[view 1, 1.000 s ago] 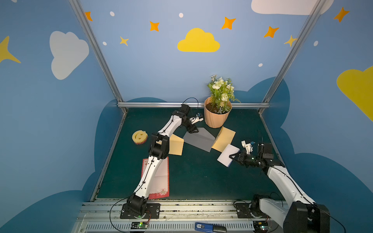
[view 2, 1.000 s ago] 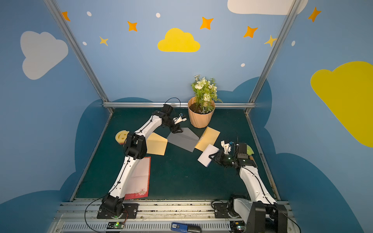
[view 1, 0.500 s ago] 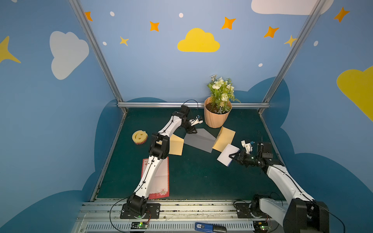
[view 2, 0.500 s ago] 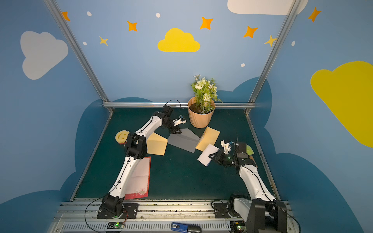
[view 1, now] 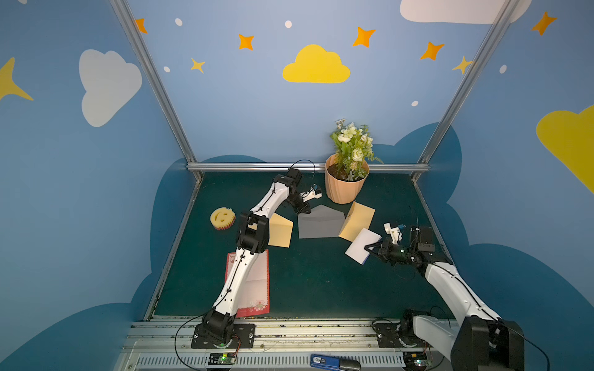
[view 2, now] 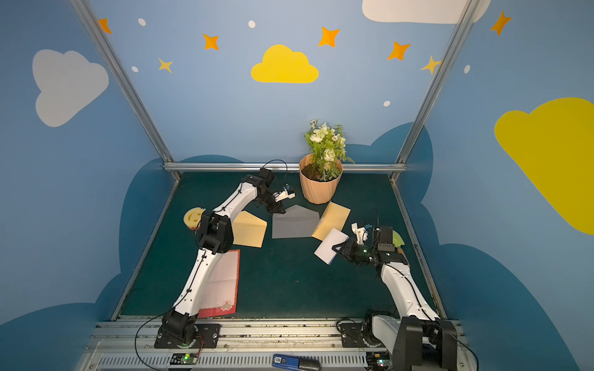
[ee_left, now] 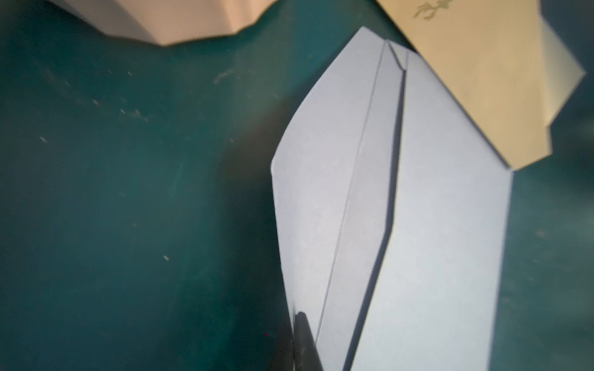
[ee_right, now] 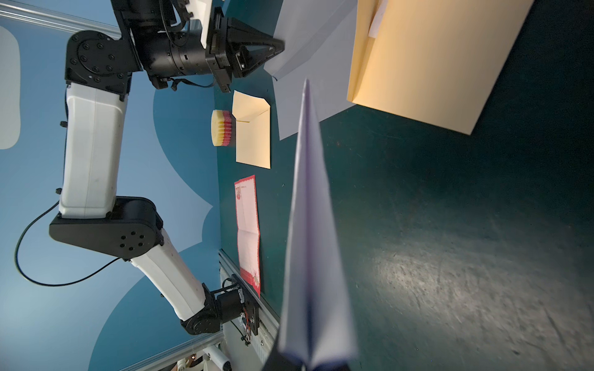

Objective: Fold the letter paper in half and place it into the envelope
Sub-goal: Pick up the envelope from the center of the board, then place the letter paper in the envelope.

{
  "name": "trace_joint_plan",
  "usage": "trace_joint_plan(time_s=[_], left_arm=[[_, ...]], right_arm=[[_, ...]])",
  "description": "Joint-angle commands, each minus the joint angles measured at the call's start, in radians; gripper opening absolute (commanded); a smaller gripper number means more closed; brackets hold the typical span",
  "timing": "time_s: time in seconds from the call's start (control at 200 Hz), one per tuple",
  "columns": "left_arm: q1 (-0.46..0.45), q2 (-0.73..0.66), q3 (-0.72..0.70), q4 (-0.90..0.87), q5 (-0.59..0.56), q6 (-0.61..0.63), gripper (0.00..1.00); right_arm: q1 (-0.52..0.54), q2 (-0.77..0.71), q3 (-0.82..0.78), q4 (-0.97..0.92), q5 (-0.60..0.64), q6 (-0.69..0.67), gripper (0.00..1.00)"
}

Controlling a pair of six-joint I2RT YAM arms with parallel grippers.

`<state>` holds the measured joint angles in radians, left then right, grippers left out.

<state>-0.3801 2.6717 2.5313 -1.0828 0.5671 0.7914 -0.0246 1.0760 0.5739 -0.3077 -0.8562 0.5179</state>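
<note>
Blue booth walls with painted clouds and stars, closing round a dark green mat (view 1: 305,282). At the back edge: a flower pot (view 1: 345,189). Near the left arm's base: a red-bordered sheet (view 1: 257,282), flat and unfolded, partly under the arm.

Mid-mat: a grey envelope (view 1: 319,223), lying flat with its pointed flap turned up toward the pot. Beside the left arm's elbow: a tan envelope (view 1: 279,231). Just right of the grey one and touching it: a second tan envelope (view 1: 358,221).

Folded white paper (view 1: 361,245): hangs in the right claw (view 1: 369,249), lifted off the mat by the look of the right wrist view, its far corner over the second tan envelope. Yellow smiley sponge (view 1: 222,218): well off to the left.

Right claw: pressed together on the paper's near edge. Left claw (view 1: 303,210): pressed together at the flap corner of the grey envelope, seemingly pinching it.

Probably handles as thin, light, limp stuff: sags beyond the pinch, slips easily, creases under a hard squeeze. Best held near the middle of one edge, both layers together, leading with the fold into the mouth. Envelope likewise flimsy; best taken by the flap alone, to open the pocket.
</note>
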Motion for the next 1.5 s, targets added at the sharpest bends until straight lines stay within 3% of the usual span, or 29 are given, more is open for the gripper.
trace_joint_plan(time_s=[0.0,0.135,0.38,0.766,0.976,1.166,1.312,1.497], left_arm=[[-0.005,-0.091,-0.053,-0.136,0.023,-0.093,0.04],[-0.024,-0.206,-0.265,-0.071,-0.002,-0.170,0.04],[-0.057,-0.495,-0.767,0.380,-0.102,-0.338,0.04],[-0.093,-0.882,-1.263,0.853,-0.185,-0.293,0.04],[-0.094,-1.030,-1.428,0.952,-0.052,-0.174,0.04],[-0.095,-1.045,-1.381,0.815,-0.044,-0.086,0.04],[-0.086,-1.051,-1.385,0.778,-0.038,-0.034,0.04],[-0.053,-1.085,-1.410,0.751,0.032,0.036,0.04]], right_arm=[[0.000,0.004,0.038,0.018,-0.019,-0.010,0.00],[0.011,0.019,0.045,0.018,-0.021,-0.023,0.00],[0.051,0.026,0.059,0.014,0.005,-0.029,0.00],[0.104,0.035,0.155,-0.098,0.064,-0.112,0.00],[0.165,0.050,0.293,-0.272,0.122,-0.259,0.00],[0.281,0.048,0.464,-0.471,0.325,-0.431,0.00],[0.400,0.044,0.549,-0.534,0.473,-0.533,0.00],[0.581,0.032,0.600,-0.549,0.598,-0.767,0.00]])
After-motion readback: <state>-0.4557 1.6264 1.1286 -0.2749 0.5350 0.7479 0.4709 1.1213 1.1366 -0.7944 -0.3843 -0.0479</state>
